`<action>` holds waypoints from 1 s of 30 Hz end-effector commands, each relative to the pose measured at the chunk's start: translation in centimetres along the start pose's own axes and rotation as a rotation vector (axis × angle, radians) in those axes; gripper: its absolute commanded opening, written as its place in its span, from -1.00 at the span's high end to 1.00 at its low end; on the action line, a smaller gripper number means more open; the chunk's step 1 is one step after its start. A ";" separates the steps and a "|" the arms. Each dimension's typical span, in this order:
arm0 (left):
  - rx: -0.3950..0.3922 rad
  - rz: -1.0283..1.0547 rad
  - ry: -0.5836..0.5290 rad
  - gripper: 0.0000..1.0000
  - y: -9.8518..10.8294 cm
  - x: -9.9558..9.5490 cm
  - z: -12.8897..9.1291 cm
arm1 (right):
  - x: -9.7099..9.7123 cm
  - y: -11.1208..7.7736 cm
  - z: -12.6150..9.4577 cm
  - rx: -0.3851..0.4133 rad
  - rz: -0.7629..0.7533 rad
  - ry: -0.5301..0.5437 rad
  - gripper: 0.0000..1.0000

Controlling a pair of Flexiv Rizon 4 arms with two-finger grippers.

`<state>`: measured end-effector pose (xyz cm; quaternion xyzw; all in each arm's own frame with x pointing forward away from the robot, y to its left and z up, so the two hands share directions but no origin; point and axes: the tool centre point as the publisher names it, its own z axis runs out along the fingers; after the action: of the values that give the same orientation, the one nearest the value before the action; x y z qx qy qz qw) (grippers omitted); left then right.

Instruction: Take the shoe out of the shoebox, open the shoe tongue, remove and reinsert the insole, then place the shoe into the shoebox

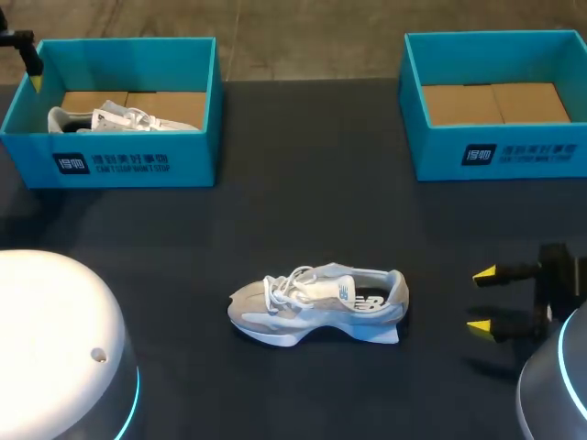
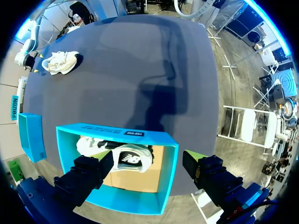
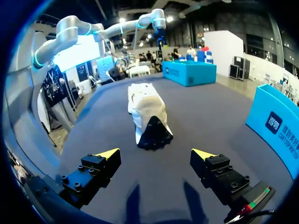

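Two shoes show: a white sneaker [image 1: 119,117] in the teal cardboard shoebox [image 1: 138,163] at upper left, and a grey-and-white running shoe [image 1: 316,304] upright mid-frame on the dark worktop [image 1: 321,211]. My left gripper [image 2: 147,161] hangs spread over that shoebox; my right gripper [image 1: 481,300], lower right, is spread, apart from the running shoe's heel.

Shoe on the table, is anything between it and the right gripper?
Nothing visible. The right gripper sits open beside the shoe, facing its heel, with only bare table between them.
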<state>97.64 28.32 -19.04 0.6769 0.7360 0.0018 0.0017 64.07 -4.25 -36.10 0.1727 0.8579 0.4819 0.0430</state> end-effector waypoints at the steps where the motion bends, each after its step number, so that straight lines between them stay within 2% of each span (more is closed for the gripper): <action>1: -0.001 0.000 0.002 -1.00 -0.1 0.0 0.0 | -1.5 -1.0 1.5 -0.063 -0.033 0.042 -1.00; 6: -0.001 0.000 0.002 -1.00 -0.1 0.0 0.0 | -2.2 -1.5 2.6 -0.105 -0.072 0.063 -1.00; 16: -0.001 0.000 0.002 -1.00 -0.1 0.0 0.0 | -2.6 -0.9 3.7 -0.107 -0.089 0.054 -1.00; 30: -0.001 0.000 0.002 -1.00 -0.1 0.0 0.0 | -1.4 -0.2 6.7 -0.156 -0.069 0.061 -1.00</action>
<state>97.64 28.32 -19.04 0.6769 0.7361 0.0018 0.0017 66.79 -0.08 -39.62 0.1233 0.8247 0.5502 0.0454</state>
